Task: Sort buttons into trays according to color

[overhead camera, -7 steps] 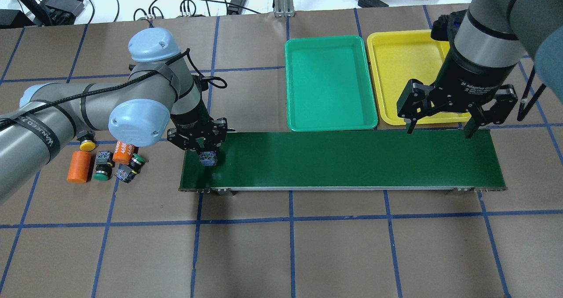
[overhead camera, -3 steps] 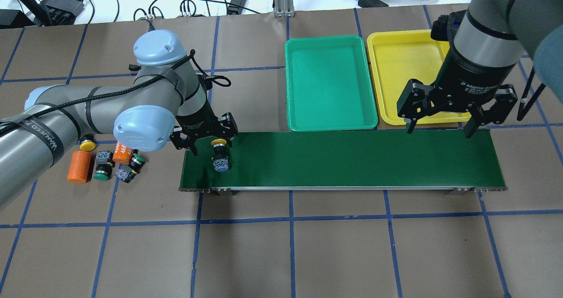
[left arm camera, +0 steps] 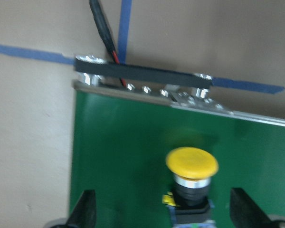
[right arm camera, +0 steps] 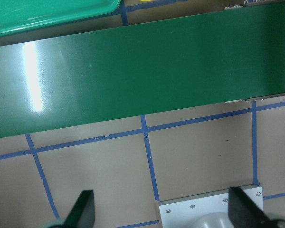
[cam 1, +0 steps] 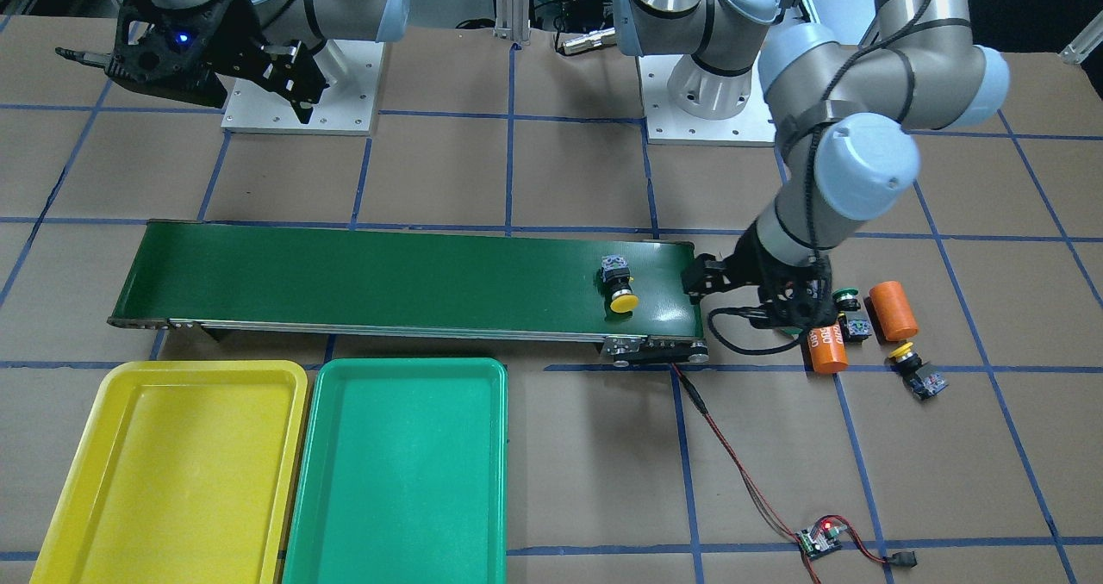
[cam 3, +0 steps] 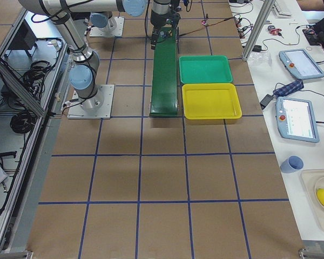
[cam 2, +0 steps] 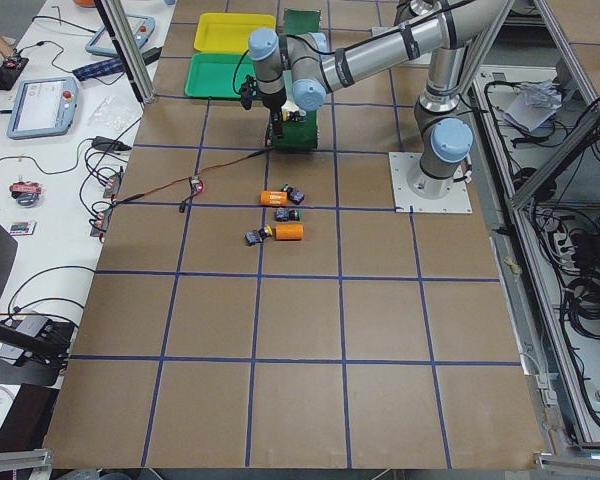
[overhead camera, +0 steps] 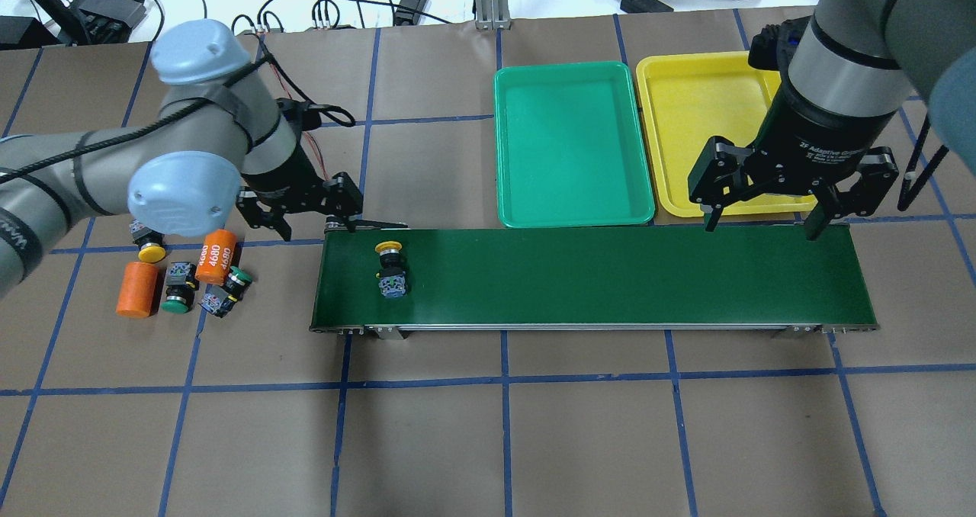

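Observation:
A yellow button lies on the left end of the dark-green conveyor belt; it also shows in the front view and in the left wrist view. My left gripper is open and empty, off the belt's far left corner, apart from that button. A second yellow button and two green buttons lie on the table to the left. My right gripper is open and empty above the belt's right end. The green tray and the yellow tray stand behind the belt.
Two orange cylinders lie among the loose buttons. A red-black cable runs from the belt's end to a small circuit board on the operators' side. Monitors, pendants and cables lie beyond the table's far edge.
My left gripper has opened, let go of the yellow button on the belt and drawn back to the far left. The button has shifted slightly right. The right arm has not moved.

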You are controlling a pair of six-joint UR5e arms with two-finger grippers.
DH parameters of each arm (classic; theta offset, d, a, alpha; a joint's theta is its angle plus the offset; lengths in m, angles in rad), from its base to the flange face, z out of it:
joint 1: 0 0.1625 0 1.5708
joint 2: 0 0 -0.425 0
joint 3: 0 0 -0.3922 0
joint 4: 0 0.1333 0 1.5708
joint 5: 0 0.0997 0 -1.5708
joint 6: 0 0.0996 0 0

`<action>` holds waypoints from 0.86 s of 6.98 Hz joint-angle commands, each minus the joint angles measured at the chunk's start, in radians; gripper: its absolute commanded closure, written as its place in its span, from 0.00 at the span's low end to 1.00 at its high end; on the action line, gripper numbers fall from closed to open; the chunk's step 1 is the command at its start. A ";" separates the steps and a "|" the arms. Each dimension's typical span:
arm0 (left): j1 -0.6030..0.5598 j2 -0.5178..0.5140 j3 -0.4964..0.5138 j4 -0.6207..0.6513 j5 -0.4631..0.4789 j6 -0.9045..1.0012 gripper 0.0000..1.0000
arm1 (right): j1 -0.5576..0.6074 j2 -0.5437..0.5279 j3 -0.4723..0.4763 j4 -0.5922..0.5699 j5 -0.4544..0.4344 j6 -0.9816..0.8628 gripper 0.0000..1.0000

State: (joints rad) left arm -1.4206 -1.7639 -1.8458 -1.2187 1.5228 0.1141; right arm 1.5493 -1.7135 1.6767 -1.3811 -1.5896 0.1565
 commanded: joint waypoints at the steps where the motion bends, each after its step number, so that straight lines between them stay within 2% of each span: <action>1: 0.182 -0.057 0.003 0.057 -0.001 0.268 0.00 | 0.000 0.002 0.000 0.002 -0.003 0.000 0.00; 3: 0.247 -0.132 0.005 0.137 0.002 0.427 0.00 | 0.000 0.006 0.001 0.010 -0.004 0.000 0.00; 6: 0.249 -0.209 -0.016 0.223 0.013 0.432 0.00 | 0.000 -0.004 0.049 -0.003 -0.009 0.000 0.00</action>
State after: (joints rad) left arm -1.1741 -1.9459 -1.8597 -1.0224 1.5317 0.5421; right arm 1.5493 -1.7124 1.7041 -1.3774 -1.5952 0.1572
